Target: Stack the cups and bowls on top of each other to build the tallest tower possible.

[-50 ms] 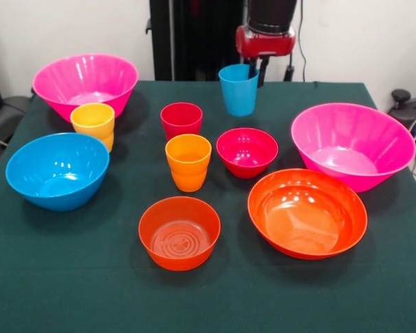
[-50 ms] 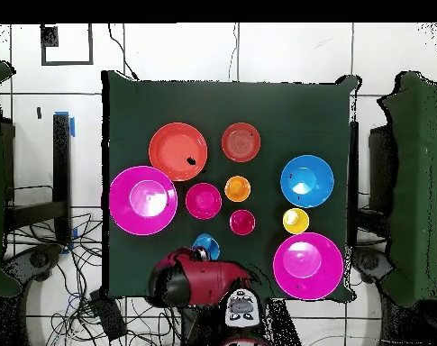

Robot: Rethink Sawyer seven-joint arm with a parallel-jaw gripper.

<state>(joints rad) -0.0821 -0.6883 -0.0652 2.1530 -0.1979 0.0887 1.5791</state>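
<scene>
arm drops in at top centre, head just above blue cup | fingers: astride cup's rim, can't tell if closed | other cups and bowls spread unstacked on green surface

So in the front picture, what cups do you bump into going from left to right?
yellow cup → red cup → orange cup → blue cup

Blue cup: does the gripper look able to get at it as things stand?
Yes, it's already there. The gripper is at the blue cup's rim at the table's robot-side edge, though I can't tell if it has closed on it, and the cup is upright, apart from the red cup and crimson bowl. Nothing but the gripper covers its rim.
</scene>
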